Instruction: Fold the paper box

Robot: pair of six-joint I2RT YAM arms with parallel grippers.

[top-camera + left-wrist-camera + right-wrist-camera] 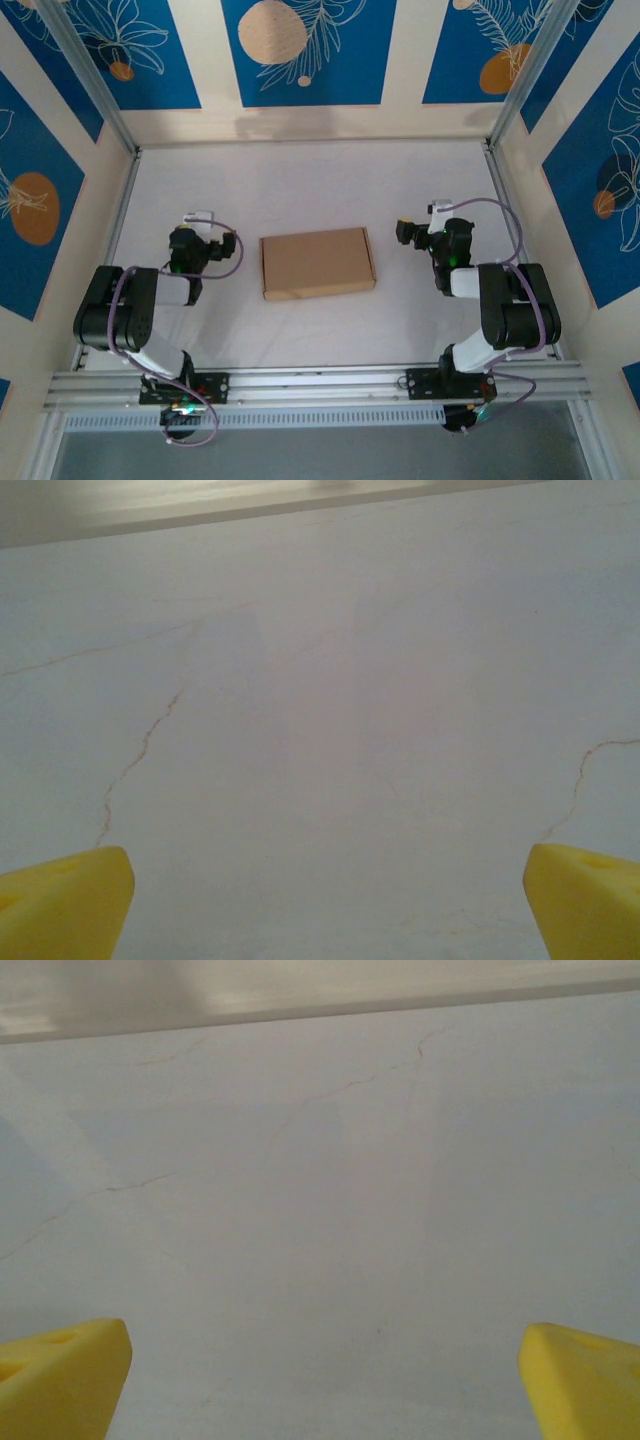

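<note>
The paper box (317, 263) lies closed and flat in the middle of the white table, a plain brown cardboard rectangle, slightly turned. My left gripper (200, 222) hovers to its left, apart from it. My right gripper (420, 227) sits to its right, also apart. In the left wrist view the yellow fingertips (62, 900) stand wide apart over bare table, the gripper (330, 905) open and holding nothing. The right wrist view shows the same: yellow fingertips (60, 1375) far apart, the gripper (325, 1380) open over bare table.
The white table surface (310, 180) has thin cracks. Metal frame posts (95, 85) and cream walls with blue panels close in the sides and back. An aluminium rail (320, 385) runs along the near edge where both arm bases are bolted.
</note>
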